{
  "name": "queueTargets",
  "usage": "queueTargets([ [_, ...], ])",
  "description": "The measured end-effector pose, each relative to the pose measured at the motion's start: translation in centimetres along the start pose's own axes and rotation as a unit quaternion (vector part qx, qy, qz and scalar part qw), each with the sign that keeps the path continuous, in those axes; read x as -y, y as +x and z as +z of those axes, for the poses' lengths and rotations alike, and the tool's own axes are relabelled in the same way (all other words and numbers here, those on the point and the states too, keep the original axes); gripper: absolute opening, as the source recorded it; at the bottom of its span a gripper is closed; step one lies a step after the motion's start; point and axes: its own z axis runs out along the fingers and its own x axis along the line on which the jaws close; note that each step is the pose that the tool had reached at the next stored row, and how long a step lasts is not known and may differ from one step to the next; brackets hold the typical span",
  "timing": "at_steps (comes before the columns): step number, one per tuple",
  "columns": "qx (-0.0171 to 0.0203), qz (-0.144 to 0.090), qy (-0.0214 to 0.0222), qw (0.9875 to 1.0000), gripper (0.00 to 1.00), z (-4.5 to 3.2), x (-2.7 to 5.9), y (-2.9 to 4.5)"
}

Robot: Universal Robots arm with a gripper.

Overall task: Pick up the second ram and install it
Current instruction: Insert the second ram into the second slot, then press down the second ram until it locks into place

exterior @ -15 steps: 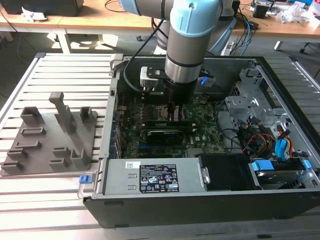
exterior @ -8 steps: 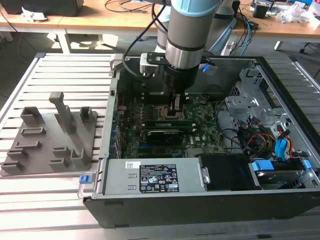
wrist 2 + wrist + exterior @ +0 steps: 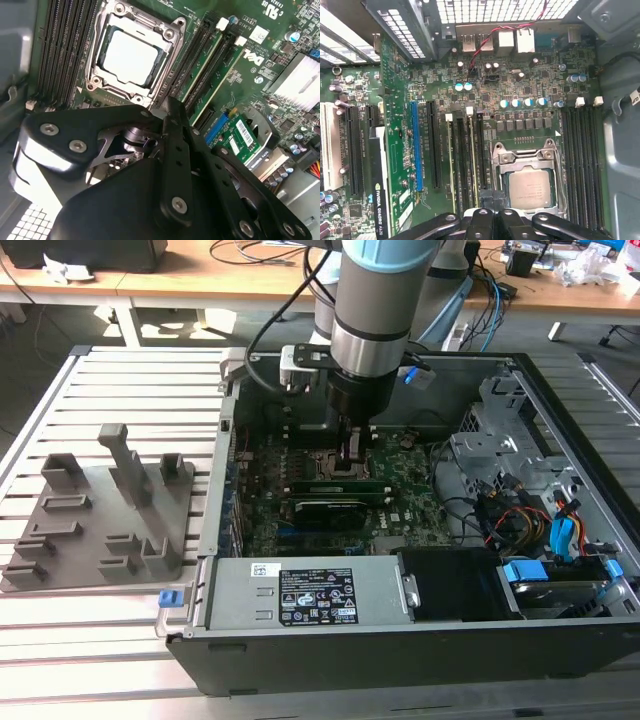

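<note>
Two long, narrow green strips stand upright in the black memory slots beside the CPU socket (image 3: 529, 186). The one nearer the socket is the second ram (image 3: 474, 160) (image 3: 204, 62) (image 3: 335, 484), and it lies closest to my fingertips. My gripper (image 3: 352, 462) (image 3: 492, 200) (image 3: 172, 107) reaches straight down into the open computer case, just over the slots at the socket's edge. Its fingers are shut, with nothing visible between them. Whether the tips touch the strip is hidden by the gripper's own body.
A grey plastic holder tray (image 3: 100, 510) lies outside the case at the exterior view's left. A graphics card (image 3: 325, 512) sits just past the slots. The power supply (image 3: 310, 595), cable bundles (image 3: 520, 520) and drive cage (image 3: 510, 430) crowd the case around the motherboard (image 3: 520, 85).
</note>
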Motion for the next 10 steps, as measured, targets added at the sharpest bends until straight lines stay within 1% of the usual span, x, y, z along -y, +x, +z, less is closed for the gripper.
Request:
queueTargets([
  [2, 0.0001, 0.0, 0.0, 1.0, 0.11, 0.0, 0.11, 0.06],
  [3, 0.0, 0.0, -0.0005, 1.0, 0.11, -0.03, 0.56, 0.33],
  [4, -0.0001, 0.0, -0.0014, 1.0, 0.11, -0.06, 1.66, 0.53],
  [5, -0.0001, 0.0, -0.0023, 1.0, 0.11, -0.03, 2.44, 1.15],
  [6, -0.0002, 0.0, -0.0025, 1.0, 0.11, -0.03, 2.58, 1.32],
  [7, -0.0002, 0.0, -0.0027, 1.0, 0.11, -0.01, 2.79, 1.44],
  [8, -0.0001, 0.0, -0.0033, 1.0, 0.11, 0.08, 3.41, 1.46],
  [9, -0.0004, 0.0, -0.0058, 1.0, 0.11, 0.29, 4.3, 1.34],
  [10, -0.0007, 0.0, -0.0082, 1.0, 0.11, 0.56, 4.97, 1.14],
])
